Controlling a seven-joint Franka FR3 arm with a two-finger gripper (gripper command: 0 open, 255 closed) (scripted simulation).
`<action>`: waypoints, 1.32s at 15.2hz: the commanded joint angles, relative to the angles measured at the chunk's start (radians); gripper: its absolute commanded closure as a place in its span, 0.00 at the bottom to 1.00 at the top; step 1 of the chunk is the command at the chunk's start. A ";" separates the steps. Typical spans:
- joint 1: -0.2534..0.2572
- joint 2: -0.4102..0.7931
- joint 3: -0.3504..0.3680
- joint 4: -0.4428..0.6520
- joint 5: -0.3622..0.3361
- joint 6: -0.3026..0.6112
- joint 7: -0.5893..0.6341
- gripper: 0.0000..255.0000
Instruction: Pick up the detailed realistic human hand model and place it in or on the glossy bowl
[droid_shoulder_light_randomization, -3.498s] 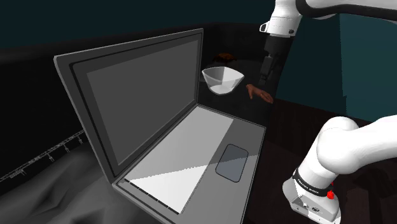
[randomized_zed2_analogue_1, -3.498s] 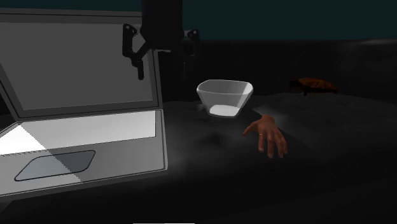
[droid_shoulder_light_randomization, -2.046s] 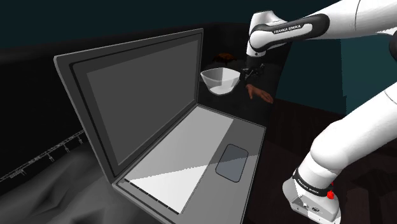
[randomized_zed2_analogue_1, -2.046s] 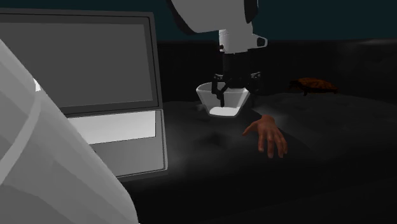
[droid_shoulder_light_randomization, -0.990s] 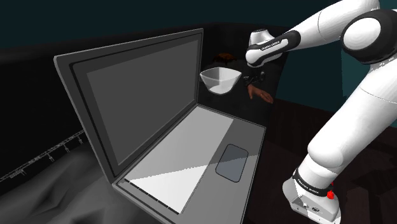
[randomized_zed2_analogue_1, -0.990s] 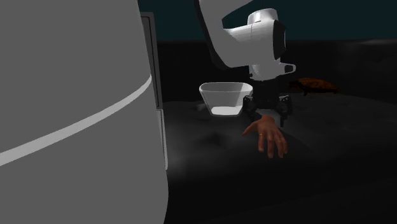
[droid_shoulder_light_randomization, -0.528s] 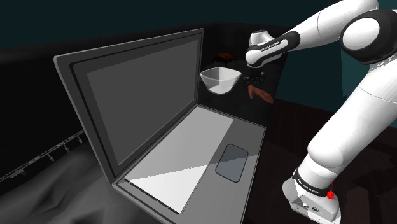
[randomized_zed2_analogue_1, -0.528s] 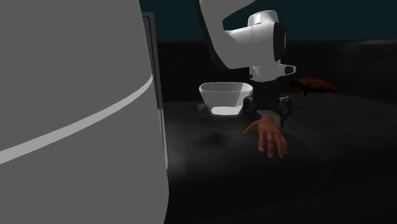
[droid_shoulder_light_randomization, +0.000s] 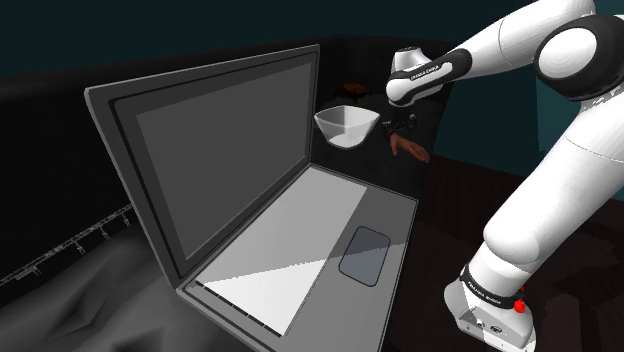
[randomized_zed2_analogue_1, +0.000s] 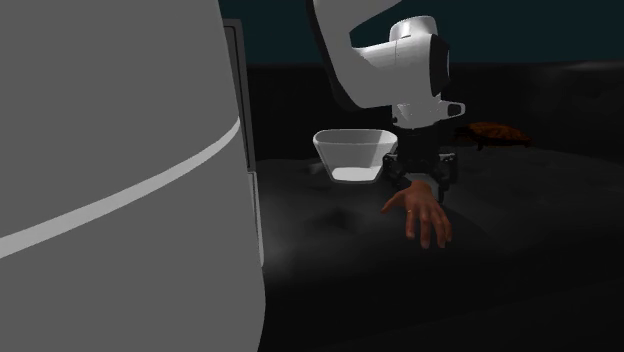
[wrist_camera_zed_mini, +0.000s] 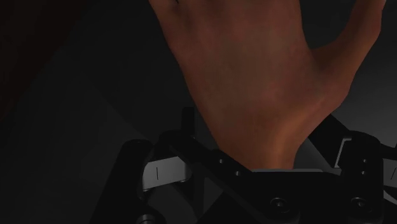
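You are looking at a dim room. The desk (randomized_zed2_analogue_1: 520, 285) is a dark, almost black surface with only a faint grey sheen. A teal wall (droid_shoulder_light_randomization: 490, 110) stands behind it. In the shoulder view a dark brownish floor (droid_shoulder_light_randomization: 470, 205) lies to the desk's right. The brightest light falls as a pale wedge across the open laptop (droid_shoulder_light_randomization: 290, 260).

Four things out here, and it's one apiece!
One open laptop (droid_shoulder_light_randomization: 250, 180) across the shoulder view's left and centre, and one white bowl (droid_shoulder_light_randomization: 346, 125) at its upper middle. One flesh-toned hand model (randomized_zed2_analogue_1: 422, 212) sits right of centre in the second exterior view, with one brown lump (randomized_zed2_analogue_1: 492, 133) at that view's upper right. Add one white arm (droid_shoulder_light_randomization: 560, 150) and two black fingers (randomized_zed2_analogue_1: 446, 168).
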 joint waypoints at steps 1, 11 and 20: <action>0.000 0.000 0.000 0.000 0.000 0.000 0.000 1.00; 0.004 -0.039 0.005 0.080 0.006 -0.118 -0.018 1.00; 0.007 -0.060 0.010 0.178 0.012 -0.236 -0.037 1.00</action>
